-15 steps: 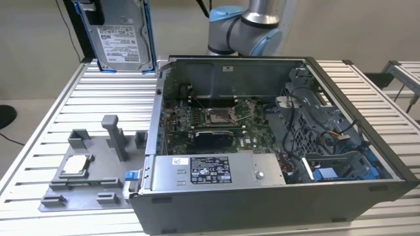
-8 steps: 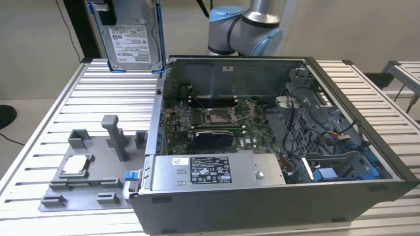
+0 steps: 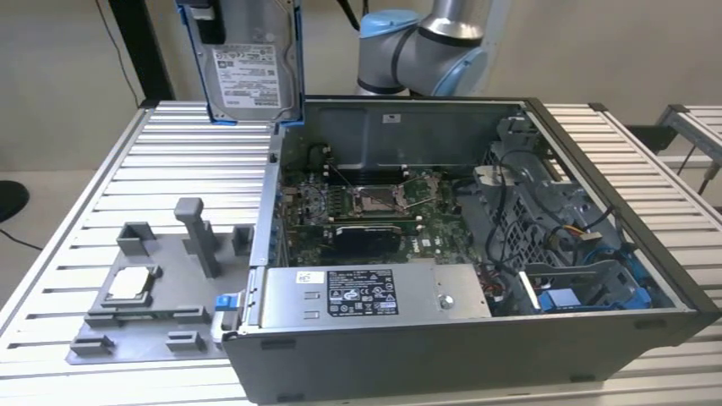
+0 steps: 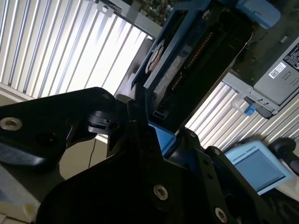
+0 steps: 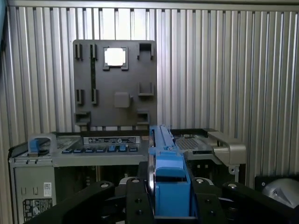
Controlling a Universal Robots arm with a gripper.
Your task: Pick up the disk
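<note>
Disk (image 3: 255, 74): you have one.
Computer case (image 3: 451, 355): you have one.
Grey fixture plate (image 3: 175, 296): one.
Square silver chip (image 3: 128, 282): one.
Long silver box (image 3: 451, 292): one.
Robot arm (image 3: 427, 41): one.
Slatted tables (image 3: 169, 169): you can count two, including the far table (image 3: 694, 127).

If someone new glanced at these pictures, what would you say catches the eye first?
The disk hangs upright in the air at the exterior view's upper left, clamped in the gripper, above the slatted table. Beside it sits the open computer case, motherboard exposed, with a grey fixture tray on the exterior view's left.
</note>
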